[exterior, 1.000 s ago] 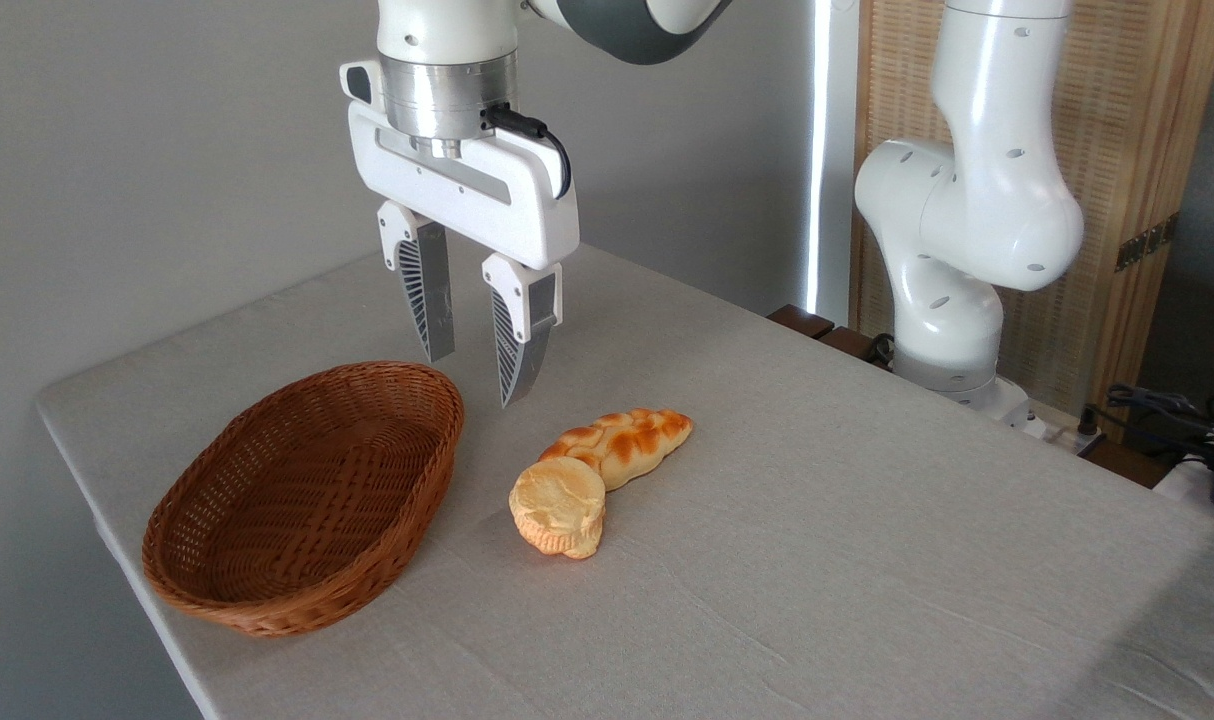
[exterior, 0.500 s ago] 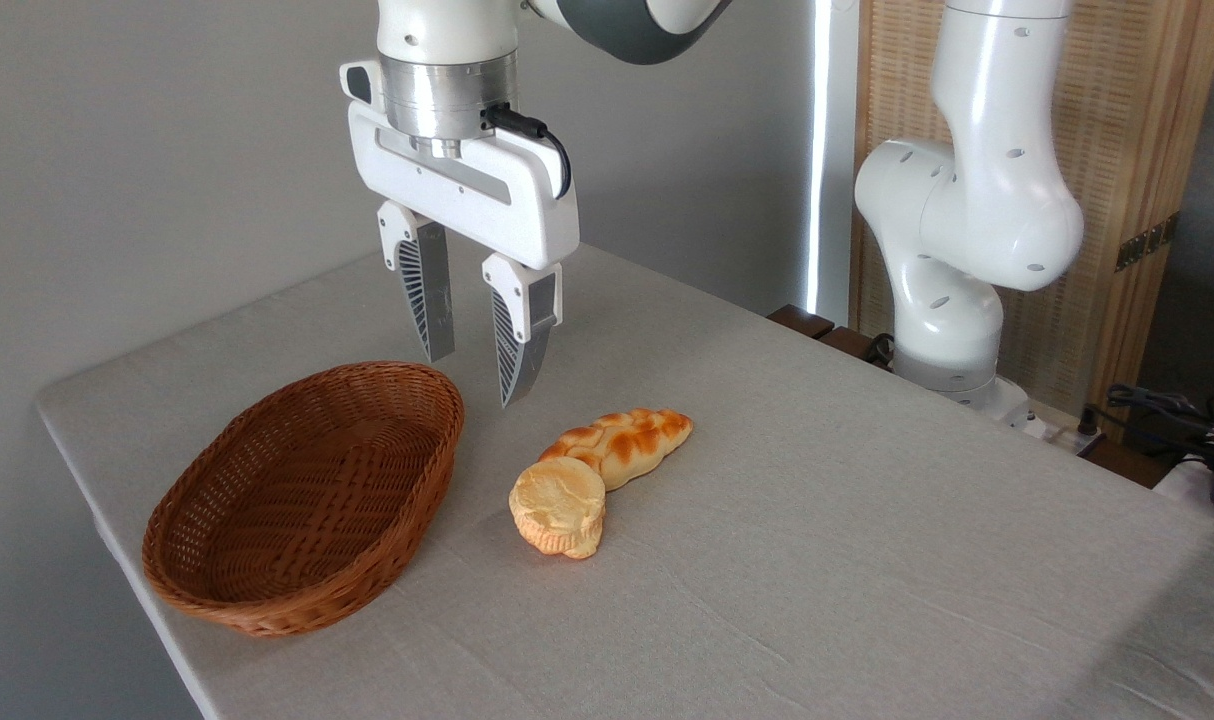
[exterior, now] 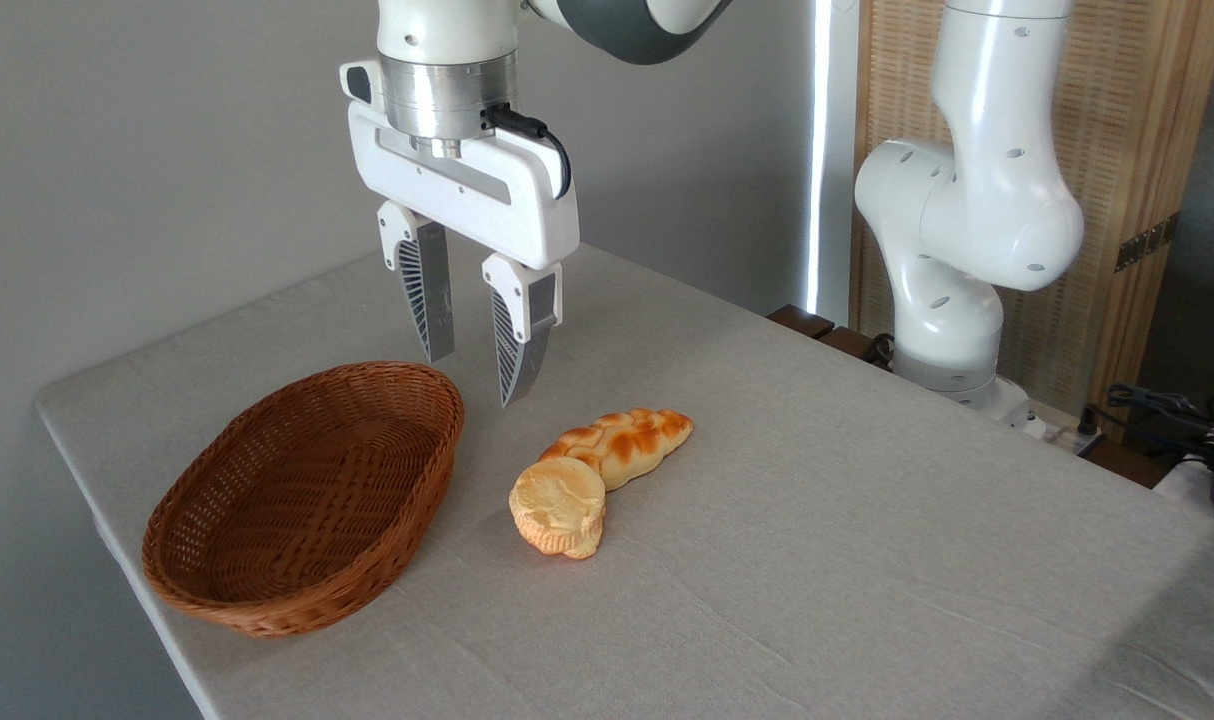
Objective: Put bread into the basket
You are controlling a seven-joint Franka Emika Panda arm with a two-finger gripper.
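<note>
The bread (exterior: 559, 506), a small round pale-yellow bun with a ridged orange base, lies tilted on the table near the front middle. To its left sits the oval brown wicker basket (exterior: 307, 495) with nothing in it. My gripper (exterior: 472, 378) hangs in the air above the gap between the basket's far end and the bun, pointing down. Its two fingers stand apart, open, with nothing between them.
A braided golden-brown loaf (exterior: 622, 443) lies just behind the bun, touching it. The arm's white base (exterior: 952, 250) stands at the table's far right edge. Cables (exterior: 1167, 410) lie off the table at the right. The table edge runs close along the basket's left side.
</note>
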